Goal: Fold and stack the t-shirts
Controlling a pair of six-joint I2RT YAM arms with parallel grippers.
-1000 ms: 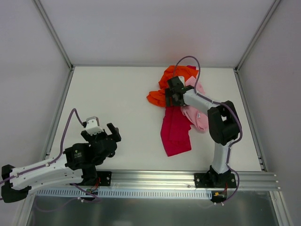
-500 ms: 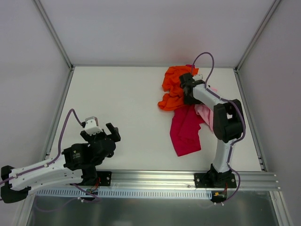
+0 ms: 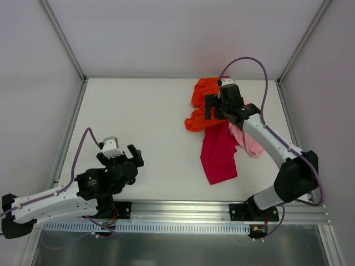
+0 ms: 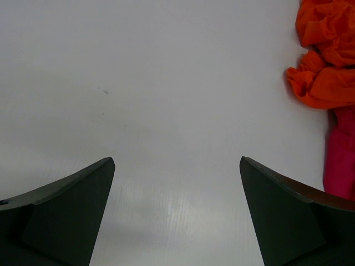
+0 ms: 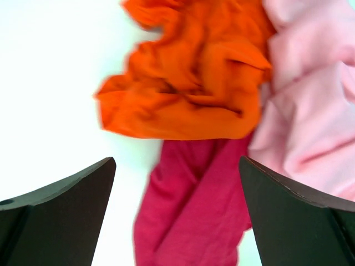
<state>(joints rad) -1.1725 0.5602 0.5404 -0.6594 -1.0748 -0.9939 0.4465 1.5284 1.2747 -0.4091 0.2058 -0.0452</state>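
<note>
Three crumpled t-shirts lie in one heap at the back right of the table. The orange one [image 3: 199,105] is farthest back, the magenta-red one [image 3: 219,156] trails toward the front, and the light pink one [image 3: 248,139] is on the right. My right gripper [image 3: 217,111] hovers over the heap, open and empty. Its view shows the orange [image 5: 188,83], pink [image 5: 310,94] and magenta-red [image 5: 194,216] shirts below the spread jaws [image 5: 176,166]. My left gripper [image 3: 118,155] is open and empty over bare table at the front left. Its view [image 4: 176,166] shows the orange shirt [image 4: 327,66] far off.
White walls with metal frame posts [image 3: 66,39] enclose the table on three sides. A metal rail [image 3: 183,209] runs along the near edge by the arm bases. The right arm's purple cable [image 3: 249,61] loops above the heap.
The right arm swung its elbow out to the right and its gripper rose over the heap. The shirts shifted a little to the right. The left arm stayed put.
</note>
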